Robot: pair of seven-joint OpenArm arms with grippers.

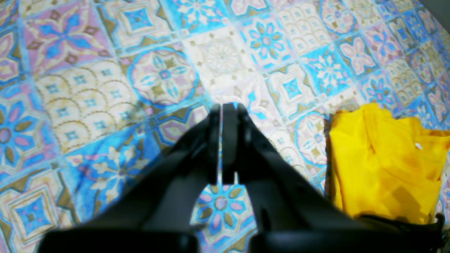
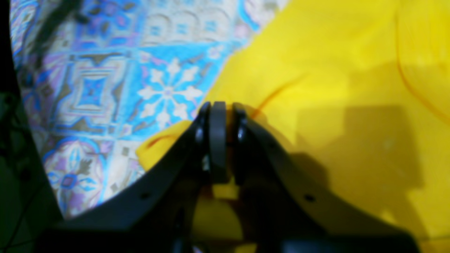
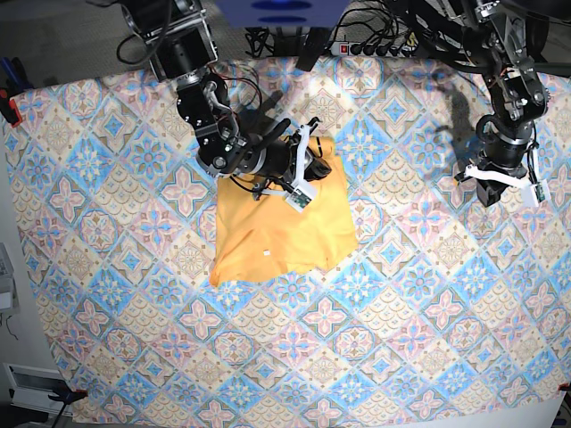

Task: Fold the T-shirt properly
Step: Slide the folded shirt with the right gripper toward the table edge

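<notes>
Right hand (image 2: pixel 222 116) over yellow T-shirt

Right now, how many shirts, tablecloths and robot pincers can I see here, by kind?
T-shirt: 1
tablecloth: 1
Pincers: 2, the left pincer shut on nothing, the right pincer shut on the shirt's edge
Total: 4
</notes>
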